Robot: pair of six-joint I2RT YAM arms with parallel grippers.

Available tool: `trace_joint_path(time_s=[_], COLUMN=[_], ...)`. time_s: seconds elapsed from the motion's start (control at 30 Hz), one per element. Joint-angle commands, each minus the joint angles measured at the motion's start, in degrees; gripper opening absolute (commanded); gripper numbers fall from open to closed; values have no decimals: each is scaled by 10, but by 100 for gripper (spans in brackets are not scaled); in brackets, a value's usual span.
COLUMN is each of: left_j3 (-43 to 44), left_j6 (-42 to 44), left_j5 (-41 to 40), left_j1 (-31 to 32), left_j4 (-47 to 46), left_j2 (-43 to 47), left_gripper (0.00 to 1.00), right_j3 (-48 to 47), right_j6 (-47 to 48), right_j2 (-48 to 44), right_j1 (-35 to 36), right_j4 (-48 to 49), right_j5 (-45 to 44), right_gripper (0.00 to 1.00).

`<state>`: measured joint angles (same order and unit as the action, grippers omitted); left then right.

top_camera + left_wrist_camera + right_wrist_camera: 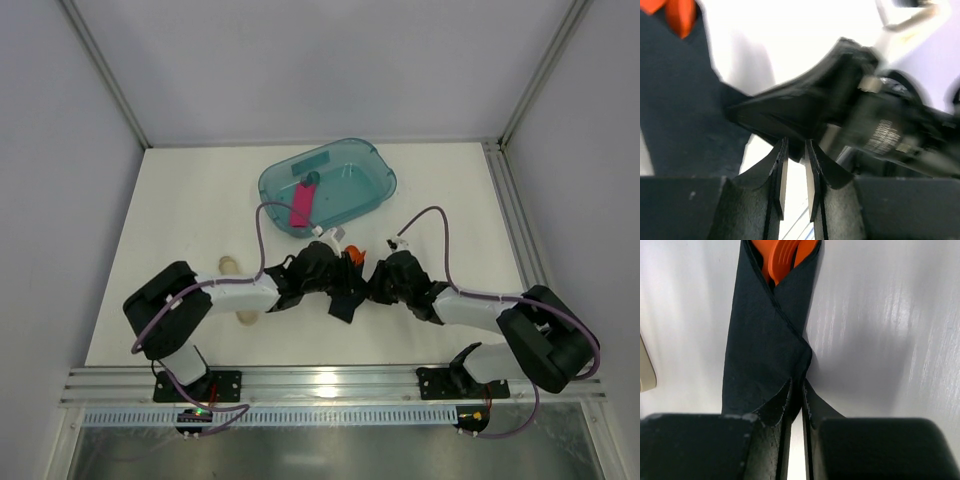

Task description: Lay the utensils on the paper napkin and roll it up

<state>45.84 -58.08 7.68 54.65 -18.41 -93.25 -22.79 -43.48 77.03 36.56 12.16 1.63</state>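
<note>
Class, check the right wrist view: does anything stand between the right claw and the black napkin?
Nothing visible does. The napkin reaches down to the right claw, its corner at the fingertips. The orange cutlery sits wrapped at the far end.

Bright light, glare on the table (900, 300), soft shadow beside the paper napkin (765, 350), blurry left wrist view

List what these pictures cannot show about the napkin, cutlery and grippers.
Top view: the arms cover most of the napkin.
Right wrist view: the top edge cuts off the orange cutlery; number unclear.
Left wrist view: the dark thing before the left gripper is blurred.
Right wrist view: the right gripper meets the napkin; held or not, unclear.
</note>
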Motion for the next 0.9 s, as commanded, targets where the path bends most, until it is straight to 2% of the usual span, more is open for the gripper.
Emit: trace_joint_path(time_s=[0.0,0.27,0.53,0.87], left_j3=[-1,-2,-13,-23], left_j6=[-1,3,1,4], left_j5=[-3,-11,-21,-33], left_j1=[-1,-1,-1,0], left_j4=[-19,-20,-7,11], left_j2=[-34,-60,-67,-77], left_gripper=[24,23,21,19], right_j3=[11,23,23,-9], right_j6=[3,0,-4,6], right_j2=[-22,-37,-50,-87], right_j1=[2,2,2,2], right_j4=[1,-3,-22,-114], right_j5=[0,-1,-10,-14], right_gripper=[13,16,13,14])
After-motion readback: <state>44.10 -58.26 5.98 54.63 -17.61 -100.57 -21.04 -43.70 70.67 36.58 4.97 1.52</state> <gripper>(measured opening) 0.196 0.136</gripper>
